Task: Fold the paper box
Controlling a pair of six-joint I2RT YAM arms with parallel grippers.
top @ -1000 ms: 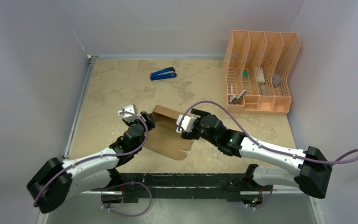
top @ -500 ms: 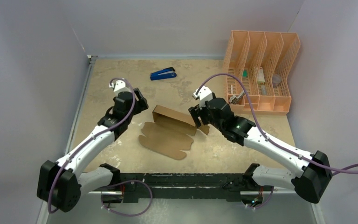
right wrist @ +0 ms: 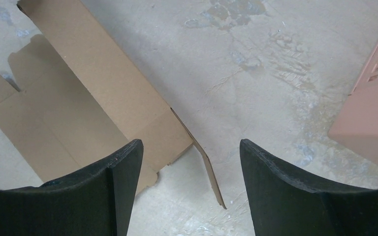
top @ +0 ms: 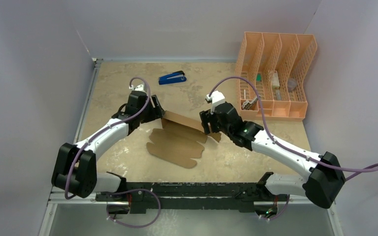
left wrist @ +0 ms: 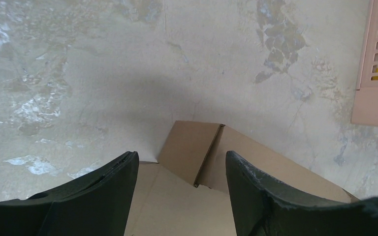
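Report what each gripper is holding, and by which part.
Nothing is held. The left gripper and right gripper both stand open over the ends of the paper box, fingers clear of the cardboard.

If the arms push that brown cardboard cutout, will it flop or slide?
The paper box looks thin and probably light, so a push would likely slide it across the smooth table. Its raised panel stands along a crease, so it should hinge there yet stay fairly stiff elsewhere. The loose end flap may swing.
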